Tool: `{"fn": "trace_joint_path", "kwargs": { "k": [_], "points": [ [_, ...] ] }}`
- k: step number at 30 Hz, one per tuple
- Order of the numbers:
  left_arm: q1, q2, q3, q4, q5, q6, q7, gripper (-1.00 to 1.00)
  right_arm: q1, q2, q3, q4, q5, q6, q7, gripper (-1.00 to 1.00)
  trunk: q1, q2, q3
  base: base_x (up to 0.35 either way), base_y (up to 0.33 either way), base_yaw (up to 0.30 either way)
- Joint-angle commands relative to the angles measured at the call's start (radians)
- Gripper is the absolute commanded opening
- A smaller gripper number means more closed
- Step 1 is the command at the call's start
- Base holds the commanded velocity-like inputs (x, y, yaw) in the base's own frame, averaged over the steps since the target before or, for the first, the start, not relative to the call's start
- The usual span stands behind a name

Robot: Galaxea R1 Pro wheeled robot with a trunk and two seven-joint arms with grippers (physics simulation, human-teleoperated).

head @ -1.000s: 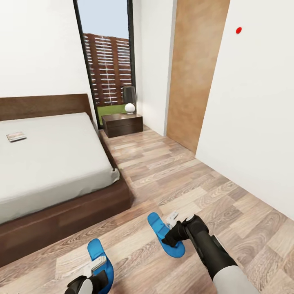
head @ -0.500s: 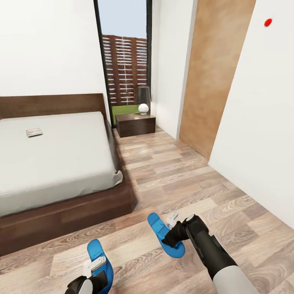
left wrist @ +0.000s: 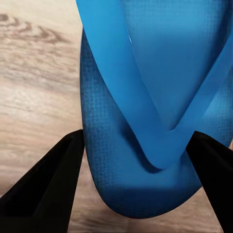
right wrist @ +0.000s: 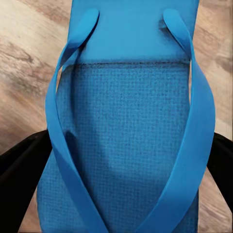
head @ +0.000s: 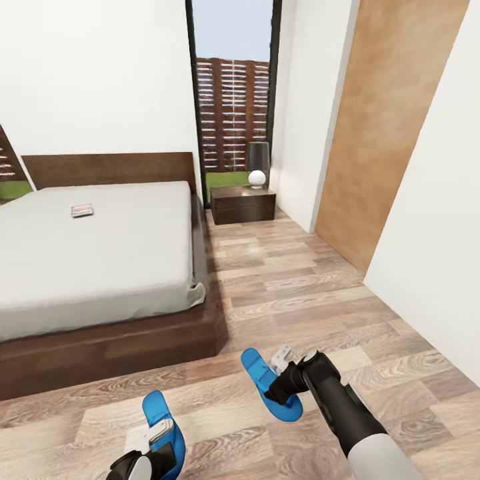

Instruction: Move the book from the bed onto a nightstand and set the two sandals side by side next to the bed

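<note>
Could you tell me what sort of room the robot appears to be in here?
Most likely a bedroom: a large low bed with a dark brown wood frame and pale grey mattress, a low dark brown wooden nightstand carrying a lamp with a white globe base, and a tall dark-framed window beside it.

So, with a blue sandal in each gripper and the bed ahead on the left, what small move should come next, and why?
Probably roll a little closer to the bed before lowering anything. The left gripper and right gripper each have jaws on either side of a sandal, but both sandals are apart from the bed frame, with bare floor between. The book on the mattress can wait.
</note>
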Motion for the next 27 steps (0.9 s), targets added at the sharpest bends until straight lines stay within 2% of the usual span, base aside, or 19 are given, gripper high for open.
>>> {"fn": "trace_joint_path", "kwargs": {
  "k": [1, 4, 6, 10, 20, 24, 27],
  "points": [
    [0.000, 0.000, 0.001, -0.002, 0.011, 0.003, 0.008, -1.00, 0.000, 0.000, 0.000, 0.001, 0.009, 0.002, 0.008, -1.00, 0.000, 0.000, -0.001, 0.180, -0.311, 0.277],
    [0.000, 0.000, 0.000, -0.002, 0.011, 0.003, 0.008, -1.00, 0.000, 0.000, 0.001, 0.007, 0.024, 0.001, 0.008, -1.00, 0.000, 0.000, -0.001, 0.180, -0.311, 0.278],
    [0.000, 0.000, 0.000, -0.002, 0.011, 0.002, 0.008, -1.00, 0.000, 0.002, 0.000, 0.011, 0.059, 0.000, 0.008, -1.00, 0.000, 0.000, -0.001, 0.180, -0.311, 0.278],
    [0.000, 0.000, 0.000, -0.002, 0.011, 0.003, 0.008, -1.00, 0.000, 0.003, 0.000, 0.013, 0.086, -0.001, 0.009, -1.00, 0.000, 0.000, -0.001, 0.177, -0.311, 0.278],
    [0.001, 0.001, 0.003, -0.005, 0.010, 0.002, 0.008, -1.00, -0.005, 0.004, -0.002, 0.033, 0.095, -0.001, 0.008, -1.00, 0.000, 0.000, -0.001, 0.138, -0.313, 0.279],
    [0.030, 0.002, 0.025, -0.041, 0.020, -0.017, 0.011, -1.00, -0.054, 0.006, -0.002, 0.154, 0.092, -0.005, -0.007, -1.00, 0.000, 0.000, -0.001, 0.037, -0.320, 0.280],
    [0.070, 0.002, 0.052, -0.095, 0.024, -0.030, 0.009, -1.00, -0.068, 0.005, -0.002, 0.190, 0.090, -0.035, -0.015, -1.00, 0.000, 0.000, -0.001, 0.010, -0.321, 0.281]
  ]
}}
